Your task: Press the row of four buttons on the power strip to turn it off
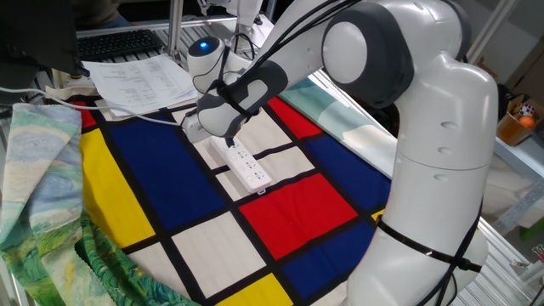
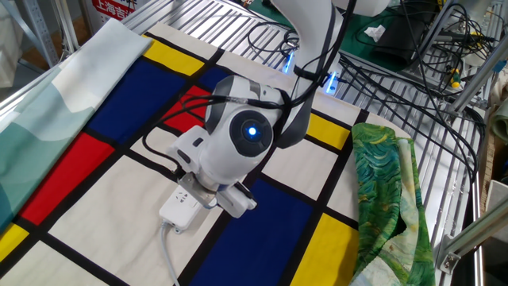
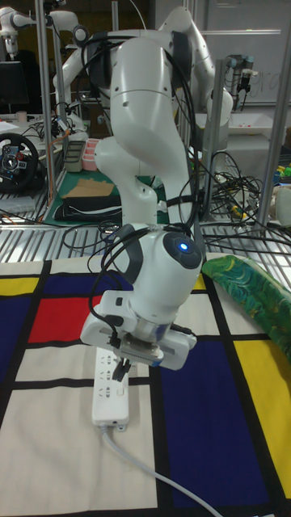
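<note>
The white power strip (image 1: 249,168) lies on the red, blue, yellow and white checked cloth (image 1: 297,208), its cable (image 2: 167,247) trailing off the near end. In the tall fixed view the power strip (image 3: 111,393) runs lengthwise under the hand. My gripper (image 1: 230,142) points down over the strip, with dark fingertips (image 3: 122,369) just above or on its top face. The hand's white body hides the tips in the other fixed view, where only the end of the power strip (image 2: 180,209) shows. The four buttons are too small to tell apart.
A stack of white papers (image 1: 136,79) and a keyboard (image 1: 119,41) lie beyond the cloth. Green patterned fabric (image 2: 389,191) lies bunched at the cloth's side over a wire rack. Loose black cables (image 2: 413,75) lie behind the arm's base.
</note>
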